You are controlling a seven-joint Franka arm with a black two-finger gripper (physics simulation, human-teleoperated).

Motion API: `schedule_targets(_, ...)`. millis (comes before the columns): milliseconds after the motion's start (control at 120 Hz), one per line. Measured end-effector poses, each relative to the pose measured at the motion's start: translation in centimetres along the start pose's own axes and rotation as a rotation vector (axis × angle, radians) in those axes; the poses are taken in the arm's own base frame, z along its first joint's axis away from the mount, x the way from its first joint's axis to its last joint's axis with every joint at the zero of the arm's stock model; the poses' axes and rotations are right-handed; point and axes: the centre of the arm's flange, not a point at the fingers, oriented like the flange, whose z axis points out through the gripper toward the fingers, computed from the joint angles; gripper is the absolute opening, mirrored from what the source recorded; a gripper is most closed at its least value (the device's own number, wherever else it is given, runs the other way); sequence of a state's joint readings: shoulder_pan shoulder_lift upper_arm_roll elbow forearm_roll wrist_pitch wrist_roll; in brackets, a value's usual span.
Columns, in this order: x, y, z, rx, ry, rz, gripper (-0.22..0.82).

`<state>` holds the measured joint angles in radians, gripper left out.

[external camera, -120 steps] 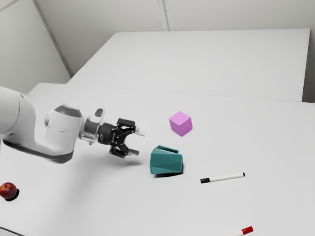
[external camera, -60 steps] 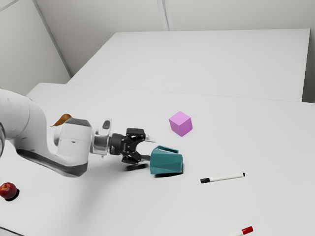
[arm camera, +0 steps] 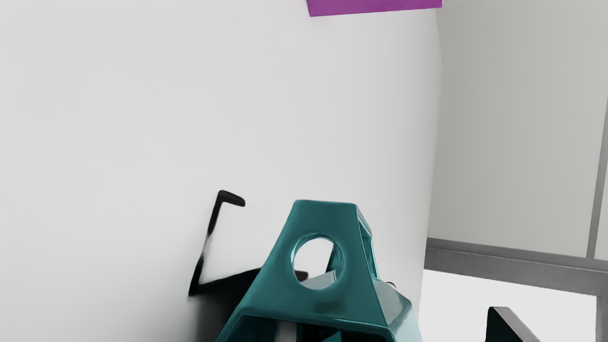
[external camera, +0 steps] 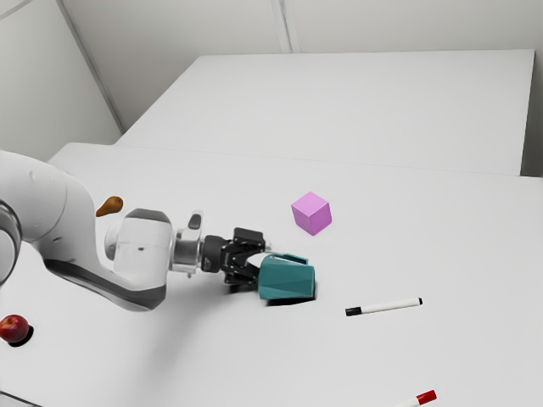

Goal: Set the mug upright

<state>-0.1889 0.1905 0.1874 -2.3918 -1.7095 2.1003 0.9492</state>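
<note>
Well off to the exterior view's left of the teal mug [external camera: 287, 278], and closer to the camera than it, a red apple [external camera: 13, 329] sits on the white bench [external camera: 212, 360]. Farther back than the mug, yet also well to its left in that view, lies a brown-orange pear [external camera: 111, 206], just beyond the white robot arm [external camera: 140, 254], which reaches toward the mug. Right at the mug's left side comes the black end effector [external camera: 262, 261], its two fingers spread apart. In the wrist view, one fingertip [arm camera: 286, 331] appears at the mug's mouth while the other stands outside, beside the wall, with a gap between; whether either touches the mug, I cannot tell. The mug itself lies on its side on the bench, mouth toward the end effector, its handle [arm camera: 308, 221] with a round hole through it and a dark shadow [arm camera: 223, 294] alongside. Behind the mug and a bit to its right in the exterior view rests a pink-purple cube [external camera: 311, 214]. Farther right of the mug lies a white marker with a black cap [external camera: 384, 307], cap end toward the mug. Nearer the camera than the mug, also to its right, a red-capped marker [external camera: 417, 399] is cut off by the view's edge.
</note>
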Motion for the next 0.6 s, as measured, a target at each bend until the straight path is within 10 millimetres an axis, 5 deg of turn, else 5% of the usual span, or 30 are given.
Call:
schedule_targets(242,0.1,-0.2,-0.1,0.011,0.010,0.010,-0.06)
schedule_targets(442,0.2,0.0,-0.2,0.025,0.013,0.014,-0.17)
schedule_targets(600,1.5,2.2,-0.8,0.012,0.040,0.055,-0.18)
